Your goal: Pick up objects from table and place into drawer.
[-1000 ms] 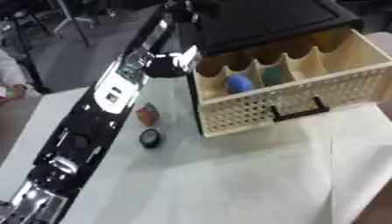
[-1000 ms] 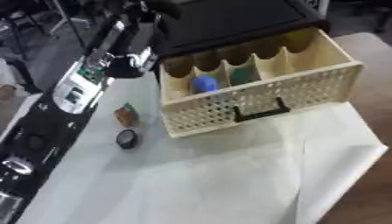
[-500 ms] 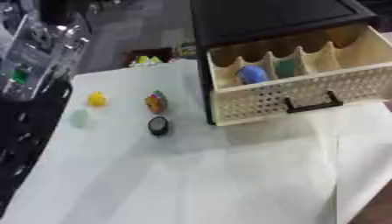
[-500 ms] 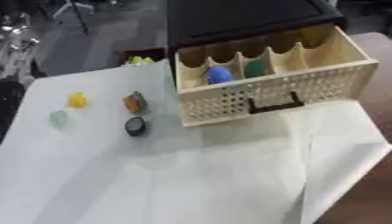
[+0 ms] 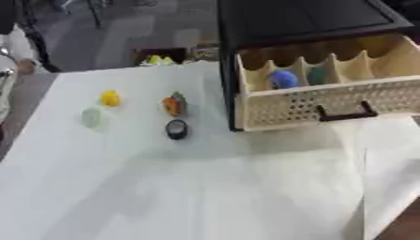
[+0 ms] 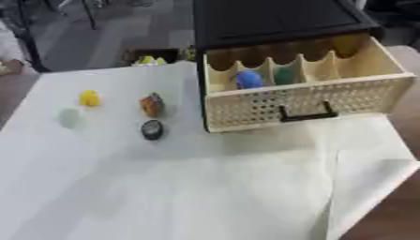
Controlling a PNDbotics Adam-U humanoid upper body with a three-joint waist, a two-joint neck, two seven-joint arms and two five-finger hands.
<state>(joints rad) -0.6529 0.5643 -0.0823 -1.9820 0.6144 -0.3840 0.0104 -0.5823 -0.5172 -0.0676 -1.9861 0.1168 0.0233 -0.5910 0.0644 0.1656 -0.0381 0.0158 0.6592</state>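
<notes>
1. Robot hands: neither the left nor the right one shows in either view, so whether they are released, clenched or grasping cannot be told. A blurred silver shape (image 5: 5, 86) sits at the left edge of the left eye view; what it is cannot be made out.
2. Bottom of the frame: a white sheet (image 6: 205, 187) covers the table. Its lower right corner is folded back, and the brown table top (image 6: 398, 218) shows beside it.
3. Left of centre, on the sheet: a small round black object (image 5: 176, 129) lies nearest the bottom of the frame.
4. Just above it stands an orange object with darker markings (image 5: 173, 105), apart from the black one.
5. Further left: a pale green object (image 5: 92, 117), and just above it a yellow object (image 5: 110, 98). All four lie outside the drawer.
6. Upper right: the drawer (image 6: 246, 110) is pulled open. It is pale wood with a lattice front, a dark handle (image 6: 305, 115) and dividers forming compartments.
7. One compartment holds a blue object (image 6: 248, 78). The next to its right holds a green object (image 6: 285, 75).
8. The drawer projects from a black cabinet (image 6: 271, 18) at the top of the frame.
9. Beyond the table's far edge, upper left of centre: a yellow-green item (image 5: 157, 59) in a dark container on the floor.
</notes>
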